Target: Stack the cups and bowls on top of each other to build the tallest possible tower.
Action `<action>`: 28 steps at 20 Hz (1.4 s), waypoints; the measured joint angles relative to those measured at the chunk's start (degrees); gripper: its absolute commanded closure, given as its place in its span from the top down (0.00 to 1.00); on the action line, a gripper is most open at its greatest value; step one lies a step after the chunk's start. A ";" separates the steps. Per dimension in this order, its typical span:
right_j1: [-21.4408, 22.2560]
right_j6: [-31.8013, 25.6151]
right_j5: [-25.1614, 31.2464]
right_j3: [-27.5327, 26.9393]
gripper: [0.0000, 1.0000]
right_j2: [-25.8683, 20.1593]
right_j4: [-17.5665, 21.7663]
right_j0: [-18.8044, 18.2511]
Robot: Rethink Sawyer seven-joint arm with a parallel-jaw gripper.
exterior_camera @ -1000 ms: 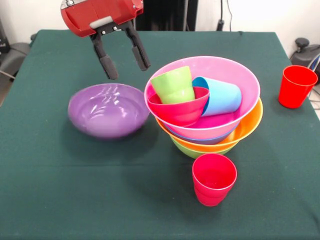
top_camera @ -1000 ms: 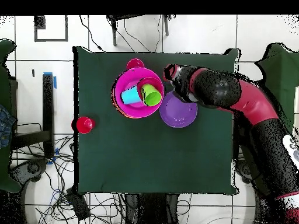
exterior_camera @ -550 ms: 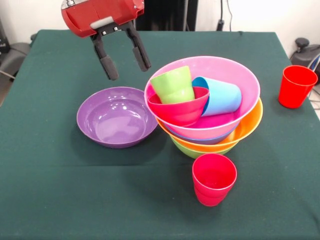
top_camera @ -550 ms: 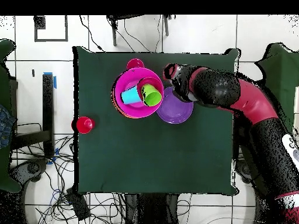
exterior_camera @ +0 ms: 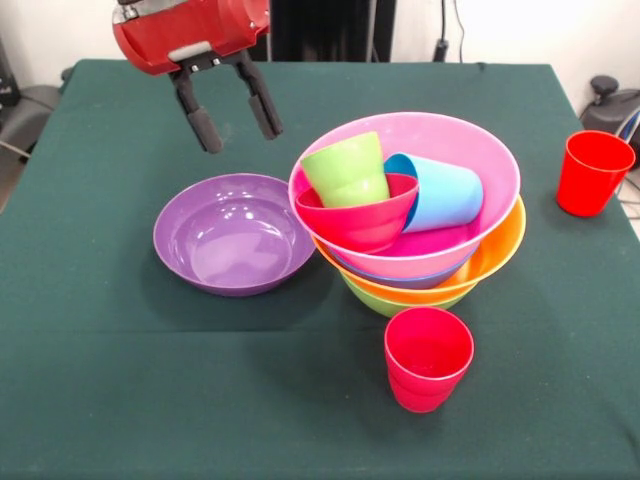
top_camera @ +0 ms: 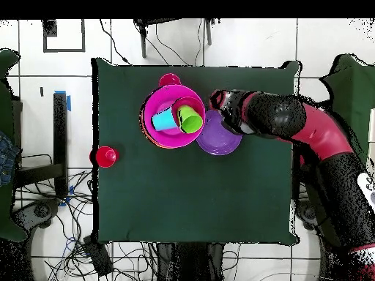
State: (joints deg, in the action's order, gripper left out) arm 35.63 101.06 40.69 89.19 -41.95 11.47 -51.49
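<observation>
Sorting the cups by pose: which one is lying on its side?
The sky blue cup, tipped over inside the pink bowl. The lime green cup leans tilted in the red bowl, and both red cups stand upright.

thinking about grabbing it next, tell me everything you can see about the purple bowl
The purple bowl is a round, glossy bowl that looks like plastic, shallow and wide, with light glinting off its inside. It is empty and sits upright, mouth up, on the green table. It lies right beside the pile of bowls, its rim close to or touching the pink bowl. The open gripper hangs above its near edge, touching nothing.
</observation>
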 measured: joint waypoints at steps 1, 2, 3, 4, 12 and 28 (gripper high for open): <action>0.05 0.00 0.67 0.01 1.00 0.08 0.36 -0.05; 0.10 0.00 1.53 -0.01 1.00 0.18 0.87 -0.11; 0.18 0.00 2.81 0.00 1.00 0.32 1.78 -0.19; 0.26 0.00 4.46 0.00 1.00 0.51 3.49 -0.28; 1.22 0.00 7.36 0.00 1.00 2.18 9.75 -0.27; 1.50 0.00 7.30 -0.01 1.00 4.10 17.89 -0.31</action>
State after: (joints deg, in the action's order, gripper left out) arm 37.12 101.06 47.99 89.18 -37.85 29.36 -51.80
